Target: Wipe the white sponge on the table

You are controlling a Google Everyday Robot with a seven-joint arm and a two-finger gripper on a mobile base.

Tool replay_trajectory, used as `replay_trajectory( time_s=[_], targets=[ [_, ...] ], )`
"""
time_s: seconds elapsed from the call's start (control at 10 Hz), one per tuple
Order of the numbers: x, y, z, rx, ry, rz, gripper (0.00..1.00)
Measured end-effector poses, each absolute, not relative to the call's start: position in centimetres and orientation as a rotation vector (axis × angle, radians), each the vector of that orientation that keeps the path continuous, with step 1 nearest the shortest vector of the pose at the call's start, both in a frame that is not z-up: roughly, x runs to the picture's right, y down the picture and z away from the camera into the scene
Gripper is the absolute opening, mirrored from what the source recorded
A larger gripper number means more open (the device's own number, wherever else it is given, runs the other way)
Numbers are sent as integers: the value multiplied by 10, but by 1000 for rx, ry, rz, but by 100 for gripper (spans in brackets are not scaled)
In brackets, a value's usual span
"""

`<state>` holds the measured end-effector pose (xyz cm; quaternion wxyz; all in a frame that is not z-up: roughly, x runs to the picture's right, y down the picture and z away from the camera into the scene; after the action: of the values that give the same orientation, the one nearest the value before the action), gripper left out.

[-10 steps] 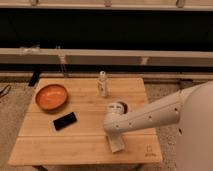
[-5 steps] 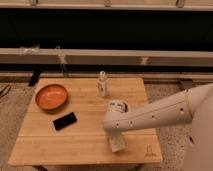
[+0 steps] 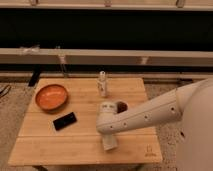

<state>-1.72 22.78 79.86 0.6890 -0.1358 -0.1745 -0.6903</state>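
Near edge of table (image 3: 60,145), right of centre: white sponge (image 3: 110,145) flat on the wood, poking out toward the front from under the wrist. Gripper (image 3: 109,137) directly above it, pointing down, pincer pressed together, by the look of it pinching the sponge's far end. Contact point itself hidden by the wrist.

Step in hand, as judged: drag sponge across the boards.
- Press down lightly and evenly. Soft block, likely to fold or roll if pushed hard on its leading edge.
- Stroke along the plank seams, leftward over the bare front strip. Most free wood there.
- Stop short of the front lip. Little margin between sponge and edge.
- Mind the small dark logo mark (image 3: 149,150) just to the right, only a mark, no obstacle.

White arm (image 3: 145,116) coming in from the right, slanting over the table's right half.

Mid-table: black phone (image 3: 65,120) left of the wrist, lying askew and apart from the sponge. White cup (image 3: 120,106) with dark inside just behind the wrist, close enough to be clipped on a backward sweep.

Further back: orange bowl (image 3: 51,96) on the left, small pale bottle (image 3: 102,83) upright near the far edge.

Surface: light bamboo, smooth, dry-looking.

Room: speckled floor (image 3: 10,117) around the table, long pale ledge (image 3: 100,56) behind, dark band above.
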Motion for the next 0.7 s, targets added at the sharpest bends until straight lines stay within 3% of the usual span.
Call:
replay_trajectory(
  time_s=[0.7],
  targets=[
    [-100, 200, 810, -162, -373, -1612, 0]
  ],
)
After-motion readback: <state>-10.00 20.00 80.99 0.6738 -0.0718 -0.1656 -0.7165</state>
